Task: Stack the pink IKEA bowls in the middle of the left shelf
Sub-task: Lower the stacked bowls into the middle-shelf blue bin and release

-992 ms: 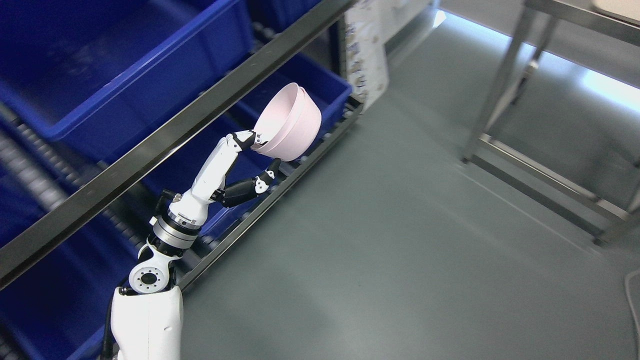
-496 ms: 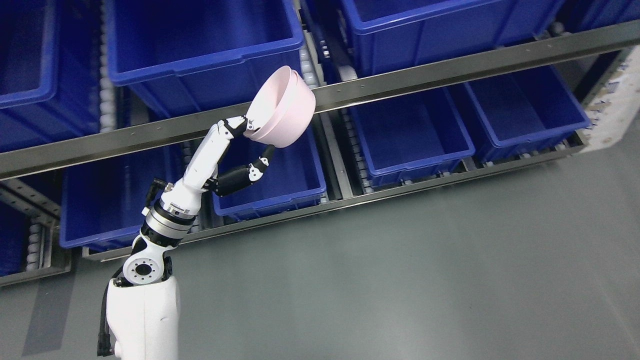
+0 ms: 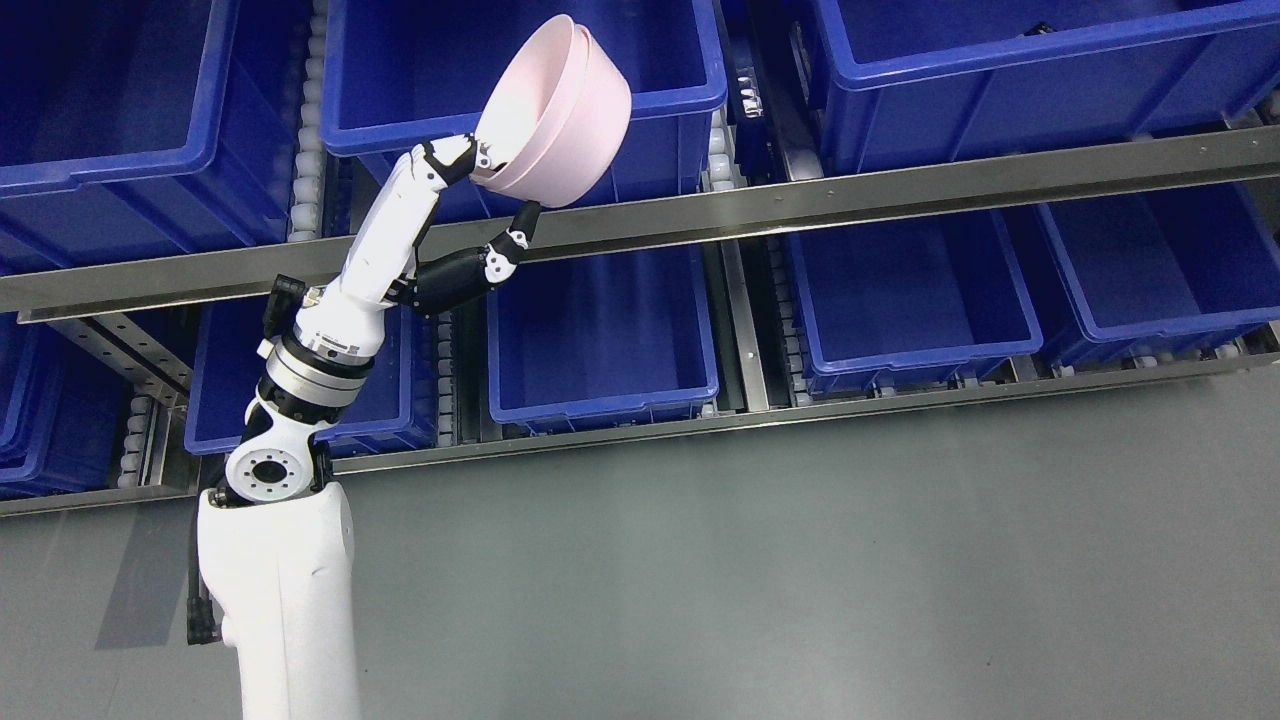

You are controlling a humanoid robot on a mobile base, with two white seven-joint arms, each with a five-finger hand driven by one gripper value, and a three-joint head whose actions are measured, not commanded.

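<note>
My left hand (image 3: 480,190) is shut on a nested pair of pink bowls (image 3: 555,110), gripping the rim with fingers above and thumb below. The bowls are tilted on their side, opening toward the upper left. They hang in front of the middle blue bin (image 3: 520,70) of the upper shelf row, just above the steel shelf rail (image 3: 800,195). My right hand is out of view.
Blue bins fill two shelf rows: upper bins at left (image 3: 110,110) and right (image 3: 1020,70), lower bins at centre (image 3: 600,330) and right (image 3: 905,290), (image 3: 1160,260). Roller tracks run between the bins. The grey floor (image 3: 800,570) lies below the shelf.
The head camera has swung left and leveled onto the shelf, so the whole picture shifted. My left arm has raised the bowls from the rail level up to the upper middle bin.
</note>
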